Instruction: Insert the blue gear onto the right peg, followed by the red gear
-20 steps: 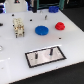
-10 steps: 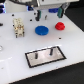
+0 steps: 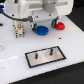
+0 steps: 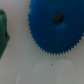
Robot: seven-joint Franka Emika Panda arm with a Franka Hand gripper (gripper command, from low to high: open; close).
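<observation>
The blue gear [image 3: 41, 30] lies flat on the white table; in the wrist view the blue gear [image 4: 55, 25] fills much of the picture, with its dark centre hole showing. The smaller red gear [image 3: 60, 25] sits just to its right in the exterior view. Nearer the front lies the grey black-bordered plate [image 3: 30, 59] with two dark pins; the right peg [image 3: 50, 50] stands free. My gripper [image 3: 20, 31] hangs low over the blue gear. Its fingers look open with the blue gear between them.
A green object [image 4: 2, 30] shows at the edge of the wrist view beside the blue gear. The arm's white body [image 3: 35, 10] fills the top of the exterior view. The twin pin [image 3: 36, 54] stands on the plate's left side.
The arm has come down towards the table, and the gripper now sits lower over the blue gear. Gears and plate have not moved.
</observation>
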